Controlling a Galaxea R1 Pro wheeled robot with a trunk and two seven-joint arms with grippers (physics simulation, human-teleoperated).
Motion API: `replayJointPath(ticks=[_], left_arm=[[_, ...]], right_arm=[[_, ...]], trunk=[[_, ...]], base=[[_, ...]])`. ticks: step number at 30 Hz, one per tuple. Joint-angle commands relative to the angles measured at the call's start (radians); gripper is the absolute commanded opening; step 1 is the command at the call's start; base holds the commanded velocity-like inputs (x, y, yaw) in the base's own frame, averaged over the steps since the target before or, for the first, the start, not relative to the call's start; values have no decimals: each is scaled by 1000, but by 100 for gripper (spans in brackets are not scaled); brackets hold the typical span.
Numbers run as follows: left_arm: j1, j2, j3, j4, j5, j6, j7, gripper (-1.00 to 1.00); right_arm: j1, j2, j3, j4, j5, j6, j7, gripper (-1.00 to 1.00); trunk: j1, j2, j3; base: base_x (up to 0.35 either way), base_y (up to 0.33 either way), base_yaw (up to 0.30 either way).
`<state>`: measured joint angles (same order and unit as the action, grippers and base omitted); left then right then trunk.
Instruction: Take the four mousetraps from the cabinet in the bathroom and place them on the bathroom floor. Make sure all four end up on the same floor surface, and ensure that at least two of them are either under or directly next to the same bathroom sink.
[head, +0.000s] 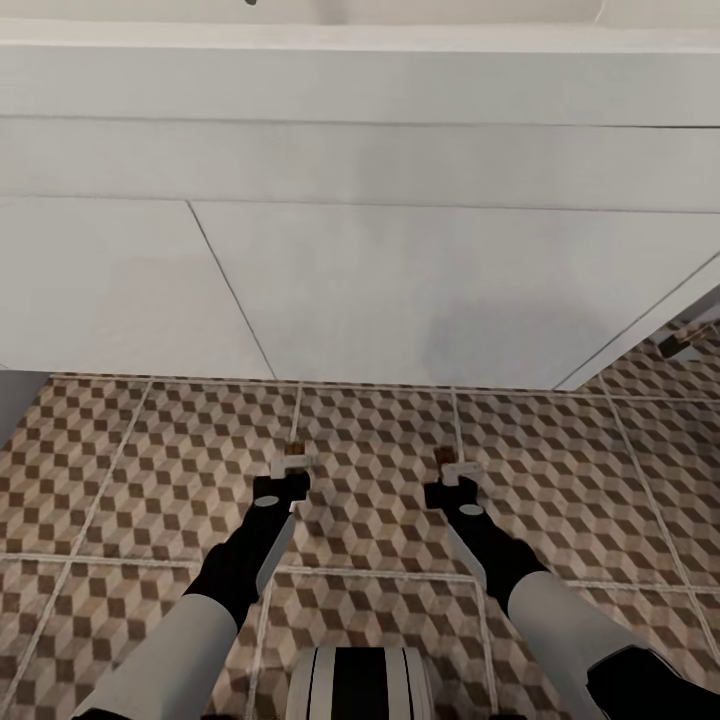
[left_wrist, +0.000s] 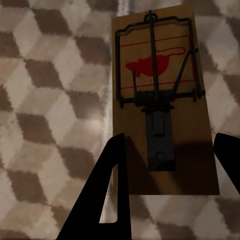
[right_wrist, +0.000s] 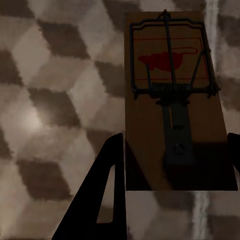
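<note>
You're facing the white vanity (head: 400, 290), head camera looking down over the cube-pattern floor (head: 130, 470) in front of it. Both arms are reaching forward and down, side by side, well apart from each other.

Your left gripper (head: 291, 462) is grasping a mousetrap (head: 296, 447) by its near end; in the head view only a small brown tip is poking out past the fingers. In the left wrist view that trap (left_wrist: 160, 95) is lying flat between the two dark fingers (left_wrist: 107, 195), board brown, black wire bar and spring across the middle, red mouse print under the wire. Fingers are sitting against both long edges, so closed on the board.

Your right gripper (head: 452, 468) is doing the same with a second trap (head: 444, 456), brown tip showing ahead of the fingers. In the right wrist view this trap (right_wrist: 175, 100) is sitting between the fingers (right_wrist: 105, 200), same wire and red print, a pale grout line running beside its far edge.

Both traps are hanging over floor tiles just in front of the vanity; can't tell if they're touching the floor.
</note>
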<state>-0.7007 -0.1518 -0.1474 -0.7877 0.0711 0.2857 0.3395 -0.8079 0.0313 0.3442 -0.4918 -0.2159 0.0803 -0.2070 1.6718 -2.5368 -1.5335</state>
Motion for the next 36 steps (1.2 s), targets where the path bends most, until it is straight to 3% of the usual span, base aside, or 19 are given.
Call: replayJointPath(ticks=[1, 20, 36], left_arm=[[0, 1, -4, -2, 7, 5, 9, -100], [0, 1, -4, -6, 7, 6, 9, -100], [0, 1, -5, -11, 6, 3, 10, -100]], right_arm=[[-1, -1, 9, -4, -10, 5, -9, -100], [-1, -1, 9, -7, -8, 6, -14, -100], [-1, -1, 9, -7, -9, 5, -13, -100]], trunk=[[0, -1, -5], [9, -5, -78], [9, -5, -78]], base=[[0, 0, 0], [0, 0, 0], [10, 0, 0]])
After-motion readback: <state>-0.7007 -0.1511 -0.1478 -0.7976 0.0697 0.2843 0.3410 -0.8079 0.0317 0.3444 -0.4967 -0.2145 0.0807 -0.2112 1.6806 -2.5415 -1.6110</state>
